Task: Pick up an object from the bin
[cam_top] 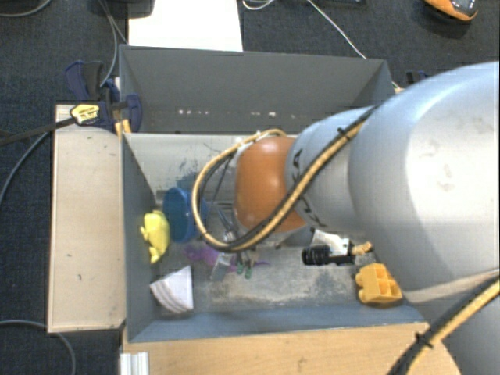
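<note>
My gripper [228, 250] is low in the middle of the bin, mostly hidden under the arm's orange cover. A purple thing [203, 253] lies right at its left side, and a small green bit [247, 270] lies just below it. Left of these, a blue round thing [178, 212] stands next to a yellow toy [155, 235] by the left wall. I cannot tell whether anything is held.
A white and lavender folded piece [175, 291] lies in the front left corner. A black and white thing [328, 253] and an orange block [378, 283] lie at the front right, close under the arm. The arm covers the bin's right half.
</note>
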Robot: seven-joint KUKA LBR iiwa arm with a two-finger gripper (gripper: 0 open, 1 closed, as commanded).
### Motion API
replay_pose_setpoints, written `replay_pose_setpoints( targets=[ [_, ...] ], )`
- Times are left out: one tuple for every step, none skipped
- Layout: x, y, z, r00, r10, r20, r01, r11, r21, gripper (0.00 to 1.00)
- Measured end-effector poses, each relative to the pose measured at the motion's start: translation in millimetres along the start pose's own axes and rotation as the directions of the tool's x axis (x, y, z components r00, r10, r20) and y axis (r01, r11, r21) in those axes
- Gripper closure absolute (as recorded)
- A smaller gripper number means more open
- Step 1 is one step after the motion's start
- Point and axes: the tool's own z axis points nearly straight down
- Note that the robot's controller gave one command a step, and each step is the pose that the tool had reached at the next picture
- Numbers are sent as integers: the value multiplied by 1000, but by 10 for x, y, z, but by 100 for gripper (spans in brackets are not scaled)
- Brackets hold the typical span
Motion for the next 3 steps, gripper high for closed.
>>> replay_pose_setpoints(
  targets=[
    [8,-7,-35,1000,1,-1,-1,1000,1,100],
    [8,-8,-155,1000,1,-2,-1,1000,1,100],
    [2,-4,-262,1000,1,0,-1,1000,0,100]
  ],
)
